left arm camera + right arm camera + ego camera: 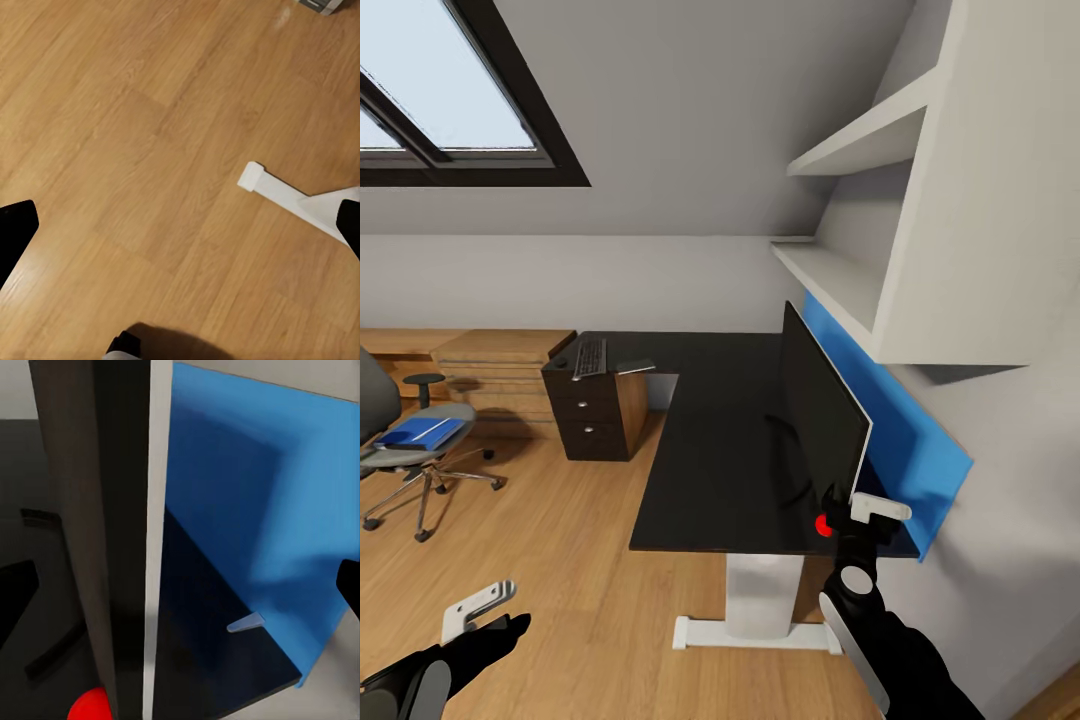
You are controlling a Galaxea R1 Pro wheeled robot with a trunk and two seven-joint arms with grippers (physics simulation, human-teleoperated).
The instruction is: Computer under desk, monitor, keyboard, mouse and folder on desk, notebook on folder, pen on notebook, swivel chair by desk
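On the bench (710, 450) at 3 o'clock, monitor (820, 420) placed, right gripper (860, 515) jaws straddling its edge; left gripper (480, 605) jaws open, empty; folder (420, 432) remains on swivel chair (410, 455) at 9 o'clock.

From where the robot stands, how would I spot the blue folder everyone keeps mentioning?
Find the skylight at upper left, then drop to the wood floor below it. There stands a grey swivel chair on a chrome base, apart from the black desk. The folder lies flat on its seat, bright blue, unlike the upright blue panel behind the desk.
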